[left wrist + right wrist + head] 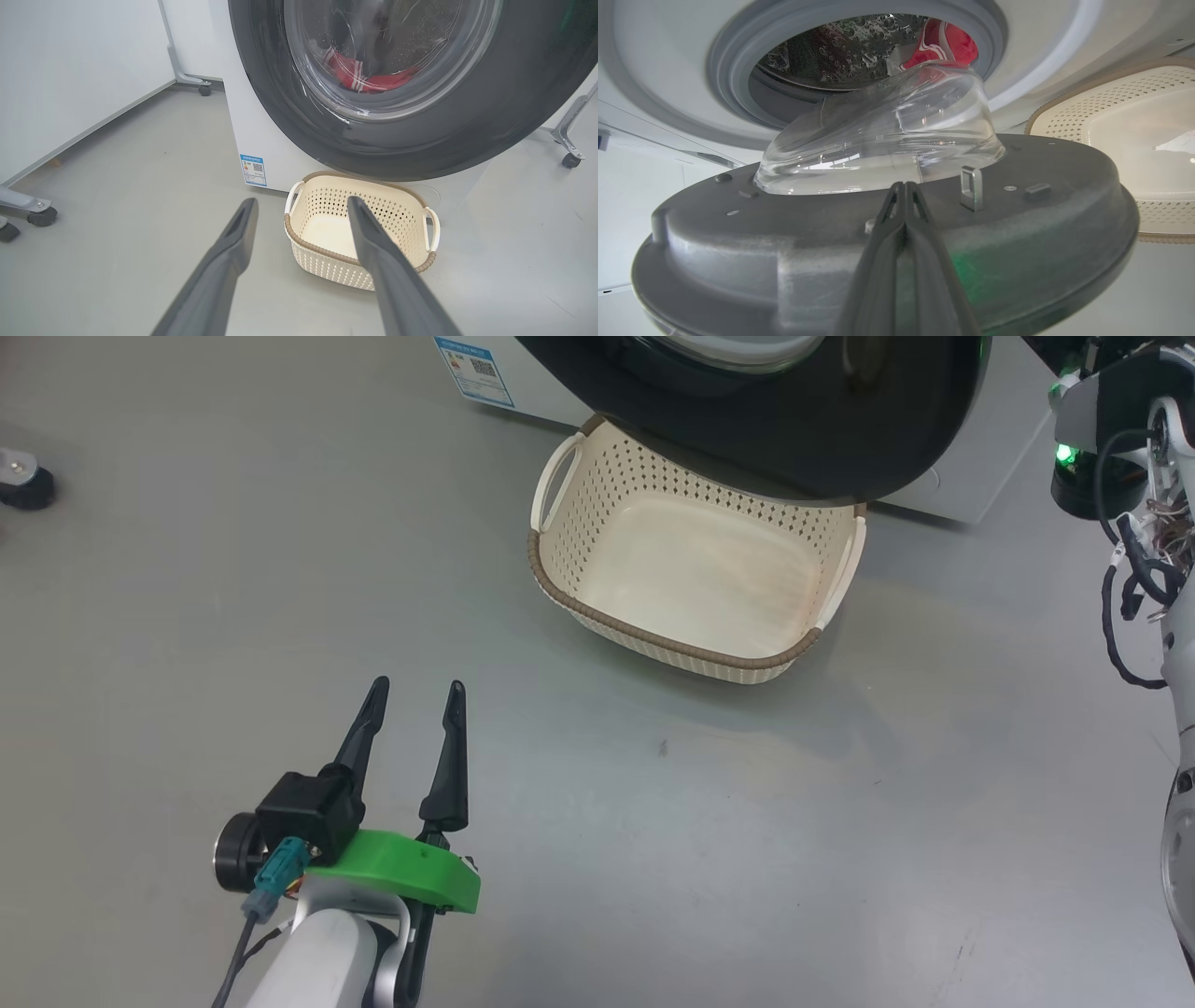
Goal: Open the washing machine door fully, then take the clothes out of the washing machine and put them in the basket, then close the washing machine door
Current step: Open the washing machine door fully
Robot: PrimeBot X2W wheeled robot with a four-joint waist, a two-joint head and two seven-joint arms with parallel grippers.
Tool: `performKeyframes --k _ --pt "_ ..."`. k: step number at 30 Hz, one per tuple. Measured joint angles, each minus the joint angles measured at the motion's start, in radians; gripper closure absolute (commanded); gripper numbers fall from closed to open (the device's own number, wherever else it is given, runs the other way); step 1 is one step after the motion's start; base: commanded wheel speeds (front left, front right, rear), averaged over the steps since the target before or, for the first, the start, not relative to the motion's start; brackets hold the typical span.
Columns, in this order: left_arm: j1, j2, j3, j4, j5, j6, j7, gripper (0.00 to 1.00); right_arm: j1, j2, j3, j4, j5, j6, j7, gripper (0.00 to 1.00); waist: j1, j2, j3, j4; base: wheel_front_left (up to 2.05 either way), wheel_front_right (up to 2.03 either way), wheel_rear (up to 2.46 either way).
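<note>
The washing machine door [794, 439] stands partly open, its black rim hanging over the far edge of the empty cream basket [653, 639]. Through its glass, red clothes [373, 79] lie in the drum. My left gripper [417, 684] hovers open and empty over the floor, short of the basket [322, 252]. My right gripper [903, 184] is shut, its tips at the door's grey inner face [1041, 224], beside the metal latch loop [971, 186] and below the glass bowl. Behind it are the washing machine [658, 70] with its rubber-ringed opening and the clothes [943, 44].
My right arm's cabled links [1148, 551] fill the right edge of the head view. A blue label [253, 170] marks the machine's lower front. Wheeled frame feet [42, 215] [571, 160] stand on either side, and a white panel [70, 70] runs along the left.
</note>
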Motion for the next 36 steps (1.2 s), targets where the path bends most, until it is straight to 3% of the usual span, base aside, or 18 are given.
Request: performKeyframes --k 36 --pt "0.005 0.000 0.006 0.006 0.028 0.002 0.000 0.00 0.125 0.085 0.073 -0.010 0.041 0.002 0.150 1.00 0.0000 0.0000 -0.060 -0.024 0.00 0.00 0.00"
